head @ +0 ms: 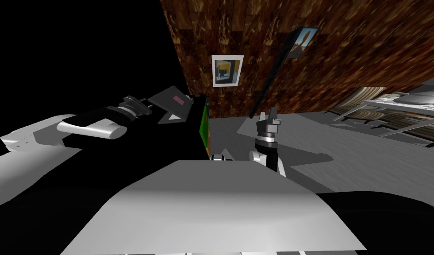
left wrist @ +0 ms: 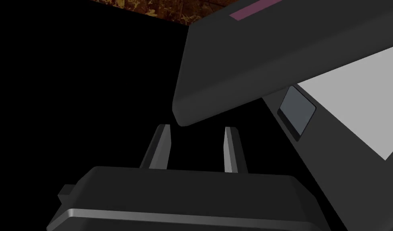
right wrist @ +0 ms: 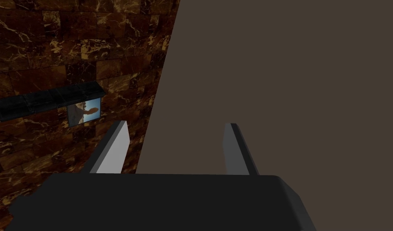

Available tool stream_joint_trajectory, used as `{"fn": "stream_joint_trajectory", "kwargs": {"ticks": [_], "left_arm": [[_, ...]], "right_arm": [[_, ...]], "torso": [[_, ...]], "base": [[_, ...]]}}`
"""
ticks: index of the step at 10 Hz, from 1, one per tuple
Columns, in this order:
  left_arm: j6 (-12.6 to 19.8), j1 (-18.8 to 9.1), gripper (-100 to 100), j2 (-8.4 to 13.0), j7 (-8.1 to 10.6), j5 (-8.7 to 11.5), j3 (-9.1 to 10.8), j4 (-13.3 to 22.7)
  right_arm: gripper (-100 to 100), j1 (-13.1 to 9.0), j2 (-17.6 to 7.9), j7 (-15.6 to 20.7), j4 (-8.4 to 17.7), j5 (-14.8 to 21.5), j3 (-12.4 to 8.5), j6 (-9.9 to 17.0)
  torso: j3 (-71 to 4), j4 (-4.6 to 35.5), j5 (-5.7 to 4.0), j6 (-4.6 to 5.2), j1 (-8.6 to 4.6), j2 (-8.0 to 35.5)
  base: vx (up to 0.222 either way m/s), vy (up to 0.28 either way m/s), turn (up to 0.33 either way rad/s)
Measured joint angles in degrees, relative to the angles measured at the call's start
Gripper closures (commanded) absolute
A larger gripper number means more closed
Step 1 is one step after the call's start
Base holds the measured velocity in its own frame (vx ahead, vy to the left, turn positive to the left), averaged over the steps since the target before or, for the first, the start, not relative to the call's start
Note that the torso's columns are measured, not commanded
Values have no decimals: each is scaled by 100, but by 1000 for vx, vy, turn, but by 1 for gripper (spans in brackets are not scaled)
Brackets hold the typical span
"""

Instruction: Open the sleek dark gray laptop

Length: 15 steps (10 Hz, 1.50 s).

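Fingers (left wrist: 161, 146) of the left gripper (left wrist: 196, 129) stand apart, with a narrow gap between them and nothing clamped. Their tips sit just short of the near corner of the lid (left wrist: 271, 52) of the dark grey laptop (head: 172, 101); contact cannot be confirmed. The lid is raised off the base at a shallow angle and carries a magenta strip (left wrist: 253, 9). Beneath it the base shows a small grey-blue rectangle (left wrist: 297, 110) and a light grey face (left wrist: 351, 104). In the head view the laptop lies left of centre against a black area (head: 78, 44), just left of a green panel (head: 204, 126). Further right, the right gripper (head: 267, 114) points toward the brown marbled wall (head: 344, 53), well apart from the laptop, its fingers spread wide and empty.
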Motion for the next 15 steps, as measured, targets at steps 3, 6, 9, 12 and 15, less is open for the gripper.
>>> {"fn": "stream_joint_trajectory", "kwargs": {"ticks": [3,6,9,12,15], "left_arm": [[-194,61,100,-185,53,114,28,209],[-306,-5,100,-583,116,177,-50,372],[-492,-4,100,-862,220,338,-225,654],[-339,43,-100,-822,348,433,-112,518],[-131,197,-100,-500,562,595,145,277]], "right_arm": [[0,-1,0,0,0,0,0,0],[0,-1,0,0,0,0,0,0],[0,0,0,0,0,0,0,0],[0,2,0,0,-1,0,0,0],[0,1,1,0,0,0,0,0]], "torso": [[17,18,-4,-5,12,30],[24,23,-2,-15,4,37],[7,40,-25,-19,5,22],[45,74,-42,-57,-2,81],[71,96,-52,-60,-6,124]], "base": [[-25,62,-71],[-46,60,-129],[-39,40,-122],[27,8,101],[27,-5,70]]}}
